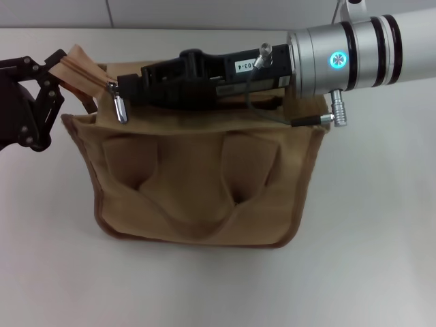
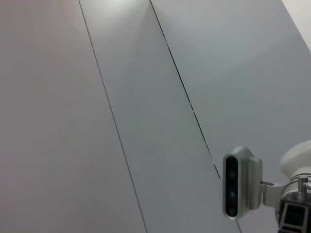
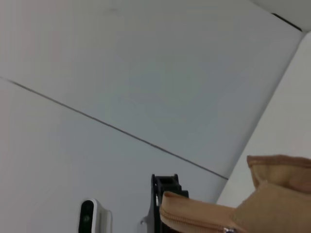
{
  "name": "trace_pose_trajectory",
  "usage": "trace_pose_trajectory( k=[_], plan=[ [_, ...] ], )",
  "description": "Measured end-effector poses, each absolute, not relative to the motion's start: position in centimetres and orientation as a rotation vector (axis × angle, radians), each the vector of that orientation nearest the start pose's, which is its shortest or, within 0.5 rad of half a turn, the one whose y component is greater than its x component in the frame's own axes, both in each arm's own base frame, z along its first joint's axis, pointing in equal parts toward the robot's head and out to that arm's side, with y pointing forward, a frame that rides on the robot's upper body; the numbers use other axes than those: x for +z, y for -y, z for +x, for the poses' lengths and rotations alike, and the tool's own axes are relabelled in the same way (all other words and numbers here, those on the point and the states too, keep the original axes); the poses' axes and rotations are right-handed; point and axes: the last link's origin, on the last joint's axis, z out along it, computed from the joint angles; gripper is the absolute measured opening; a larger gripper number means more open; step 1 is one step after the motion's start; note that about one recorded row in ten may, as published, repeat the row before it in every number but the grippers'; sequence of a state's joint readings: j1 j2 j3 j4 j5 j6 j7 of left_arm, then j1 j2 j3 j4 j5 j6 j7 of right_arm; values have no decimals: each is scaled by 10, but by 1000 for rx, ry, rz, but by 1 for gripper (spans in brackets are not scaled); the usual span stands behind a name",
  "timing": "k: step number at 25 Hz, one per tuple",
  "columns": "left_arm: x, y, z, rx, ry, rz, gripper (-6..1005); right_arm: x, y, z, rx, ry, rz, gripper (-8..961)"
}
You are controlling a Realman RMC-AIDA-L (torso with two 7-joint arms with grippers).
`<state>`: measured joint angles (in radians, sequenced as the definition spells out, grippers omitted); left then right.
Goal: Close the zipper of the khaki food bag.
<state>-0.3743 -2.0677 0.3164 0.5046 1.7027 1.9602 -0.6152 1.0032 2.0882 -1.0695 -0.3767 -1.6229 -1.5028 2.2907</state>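
The khaki food bag [image 1: 197, 184] stands on the white table with its two loop handles hanging down the near side. My left gripper [image 1: 51, 71] is at the bag's left end, shut on the tan end flap [image 1: 80, 65] of the zipper. That flap [image 3: 204, 216] also shows in the right wrist view, with a black left finger [image 3: 164, 191] behind it. My right gripper [image 1: 121, 87] reaches across the bag's top from the right and is partly open at the silver zipper slider near the left end. The pull tab [image 1: 120, 109] hangs below the fingertips. The arm hides most of the zipper track.
The white table [image 1: 368, 259] stretches around the bag. A grey panelled wall [image 2: 146, 97] rises behind it. The robot's right wrist camera [image 2: 238, 182] shows in the left wrist view.
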Motion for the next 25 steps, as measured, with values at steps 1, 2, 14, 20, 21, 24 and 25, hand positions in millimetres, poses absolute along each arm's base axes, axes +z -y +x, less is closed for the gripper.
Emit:
trace_pose_trajectory(
  k=[1, 2, 14, 20, 21, 24, 25],
  plan=[
    [63, -266, -282, -1111, -169, -2118, 58, -68, -373, 79, 871, -1716, -2937, 260],
    [63, -266, -282, -1112, -171, -2118, 59, -69, -372, 79, 848, -1724, -2942, 286],
    [58, -267, -278, -1130, -180, -2122, 63, -81, -375, 61, 694, -1713, -2971, 352],
    [57, -267, -277, -1133, -185, -2122, 65, -86, -376, 54, 603, -1669, -2982, 285],
    [57, -267, -277, -1133, -185, -2122, 65, -86, -376, 53, 603, -1662, -2985, 271],
    [57, -267, -277, -1134, -184, -2122, 66, -84, -377, 54, 619, -1637, -2986, 210],
    [57, -267, -277, -1134, -184, -2121, 66, -83, -377, 56, 627, -1631, -2984, 174]
  ],
)
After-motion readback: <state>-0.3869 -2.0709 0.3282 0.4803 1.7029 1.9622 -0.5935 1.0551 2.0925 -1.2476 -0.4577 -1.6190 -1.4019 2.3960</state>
